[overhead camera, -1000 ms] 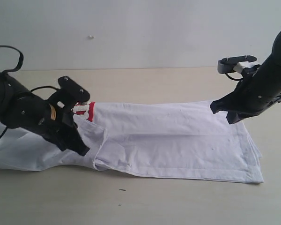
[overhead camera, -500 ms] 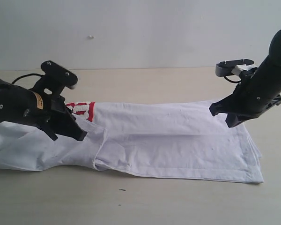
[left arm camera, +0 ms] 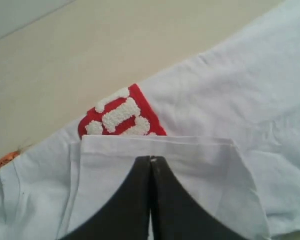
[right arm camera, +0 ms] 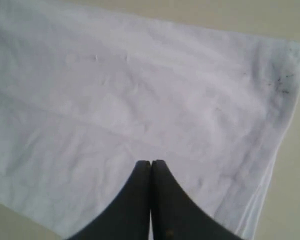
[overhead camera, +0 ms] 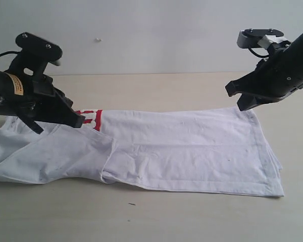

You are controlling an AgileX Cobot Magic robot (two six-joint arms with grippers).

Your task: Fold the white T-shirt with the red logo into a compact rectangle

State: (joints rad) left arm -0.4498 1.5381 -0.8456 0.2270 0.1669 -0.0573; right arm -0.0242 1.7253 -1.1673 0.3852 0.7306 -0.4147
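The white T-shirt [overhead camera: 182,151] lies on the table as a long band folded lengthwise, hem end at the right. A short piece of the red logo [overhead camera: 91,119] peeks out from under a folded-over sleeve flap [left arm camera: 190,155]. My left gripper [overhead camera: 80,122] hangs shut high above that flap, beside the logo [left arm camera: 121,116], holding nothing [left arm camera: 151,159]. An orange neck tag [left arm camera: 5,159] shows at the cloth's edge. My right gripper [overhead camera: 236,100] is shut and empty, raised over the shirt's far right corner [right arm camera: 151,162]; smooth cloth [right arm camera: 140,85] lies below it.
The beige table [overhead camera: 156,217] runs bare in front of and behind the shirt. A pale wall [overhead camera: 141,35] stands behind the table. A small dark speck [overhead camera: 132,204] lies near the front.
Both arms have risen off the shirt. The left gripper moved up and to the left, uncovering the sleeve flap; the right gripper lifted up from the far right hem.
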